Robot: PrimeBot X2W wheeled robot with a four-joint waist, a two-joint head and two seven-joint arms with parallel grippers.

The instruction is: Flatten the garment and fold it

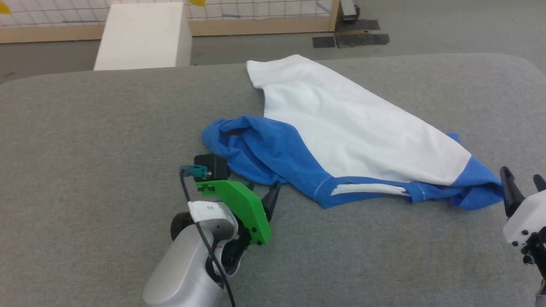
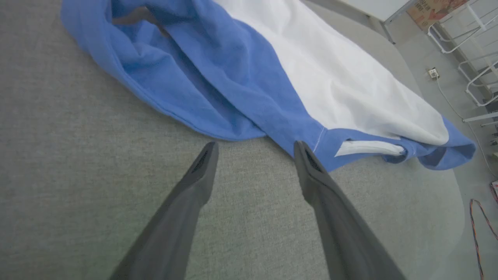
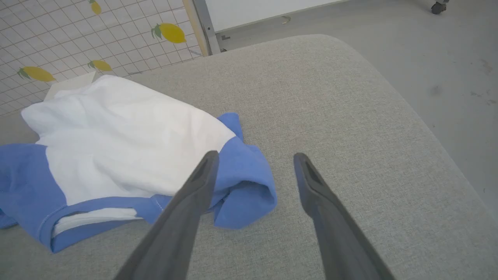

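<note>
1. The T-shirt (image 1: pixel 354 128) is lying bunched across the middle of the grey bench (image 1: pixel 85 149). Its white body is stretching toward the far edge, and its blue collar (image 1: pixel 367 189) is facing the robot.
2. The left tool (image 2: pixel 255 144) is holding its fingers spread and empty, low over the bench, just short of the crumpled left sleeve (image 1: pixel 256 145).
3. The right tool (image 3: pixel 255 155) is also gaping empty, just beside the other sleeve (image 3: pixel 245 186).
4. Flattening seems to be only beginning. Next, each tool is probably needing to pinch its sleeve edge and draw it outward.
</note>
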